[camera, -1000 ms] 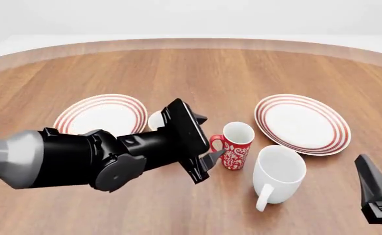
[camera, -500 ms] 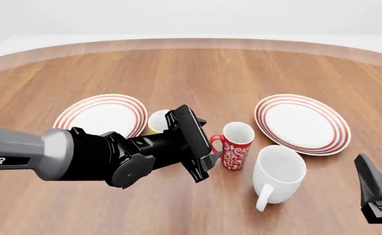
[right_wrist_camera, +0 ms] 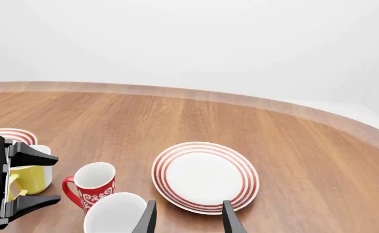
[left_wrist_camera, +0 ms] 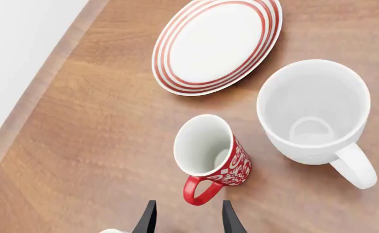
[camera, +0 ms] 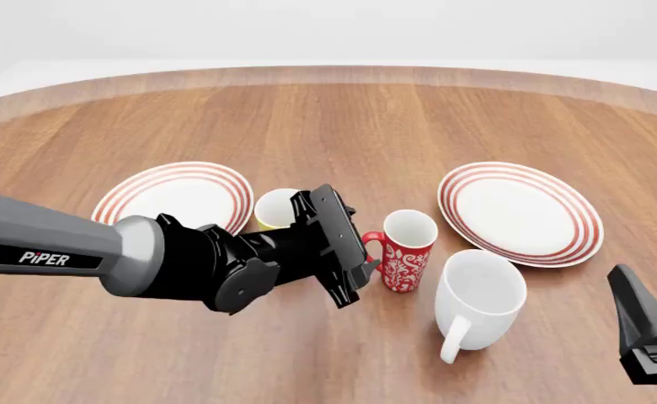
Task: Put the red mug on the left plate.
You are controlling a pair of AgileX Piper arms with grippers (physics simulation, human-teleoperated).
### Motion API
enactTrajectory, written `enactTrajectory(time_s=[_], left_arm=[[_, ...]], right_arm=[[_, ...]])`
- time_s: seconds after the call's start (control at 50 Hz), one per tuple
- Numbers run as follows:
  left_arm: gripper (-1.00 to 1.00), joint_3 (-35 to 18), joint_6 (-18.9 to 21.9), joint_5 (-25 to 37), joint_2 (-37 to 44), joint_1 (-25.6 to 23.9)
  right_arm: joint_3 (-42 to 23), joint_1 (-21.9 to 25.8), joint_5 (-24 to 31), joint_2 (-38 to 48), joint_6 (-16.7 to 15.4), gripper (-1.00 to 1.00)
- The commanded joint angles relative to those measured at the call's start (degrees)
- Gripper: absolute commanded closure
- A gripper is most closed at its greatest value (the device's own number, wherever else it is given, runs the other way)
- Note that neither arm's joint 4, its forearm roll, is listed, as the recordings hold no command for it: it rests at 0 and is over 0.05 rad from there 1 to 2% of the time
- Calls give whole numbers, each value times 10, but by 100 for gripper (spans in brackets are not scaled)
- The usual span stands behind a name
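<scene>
The red mug stands upright near the table's middle, its handle turned left toward my left gripper. It also shows in the left wrist view and the right wrist view. My left gripper is open and empty. Its fingertips sit just short of the handle, one to each side of its line. The left plate lies behind my left arm, with nothing on it. My right gripper is open and empty at the front right, away from the mug.
A yellow mug stands between the left plate and the red mug, close to my left arm. A large white mug stands right of the red mug, its handle toward me. The right plate lies beyond it.
My left arm has dropped lower and shifted slightly, uncovering the yellow mug. The gripper stays open by the red mug's handle. The mugs and my right gripper have not moved.
</scene>
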Motion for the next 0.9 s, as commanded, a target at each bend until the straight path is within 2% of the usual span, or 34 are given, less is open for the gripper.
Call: enactTrajectory(time_s=[0.02, 0.06, 0.12, 0.58, 0.9], left_arm=[[-100, -18, 7, 4, 18, 3], [-100, -21, 6, 8, 17, 3], [-100, -27, 6, 9, 21, 6], [-100, -53, 12, 8, 71, 11], [-100, -60, 10, 22, 66, 7]], right_arm=[[0, 2, -13, 12, -2, -100], [0, 3, -19, 17, -2, -100], [0, 4, 14, -17, -3, -100], [0, 6, 15, -17, -2, -100], [-1, 7, 14, -17, -3, -100]])
